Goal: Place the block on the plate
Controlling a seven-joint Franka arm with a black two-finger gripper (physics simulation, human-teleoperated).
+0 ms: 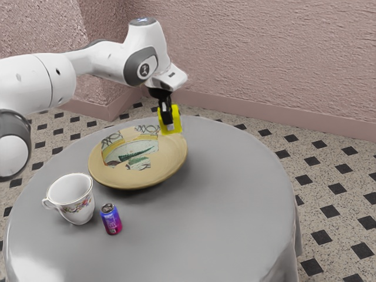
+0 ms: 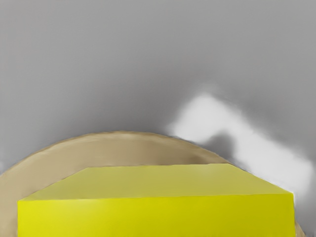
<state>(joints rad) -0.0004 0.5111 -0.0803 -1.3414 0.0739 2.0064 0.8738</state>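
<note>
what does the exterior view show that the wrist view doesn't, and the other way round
Exterior view: the arm and its gripper, the flowered cup, the blue and pink can, the textured wall, the floor with dark diamonds, and the plate's painted pattern.

Wrist view: a blurred white patch by the plate's edge.

Both: the yellow block, the tan plate and the grey table.
</note>
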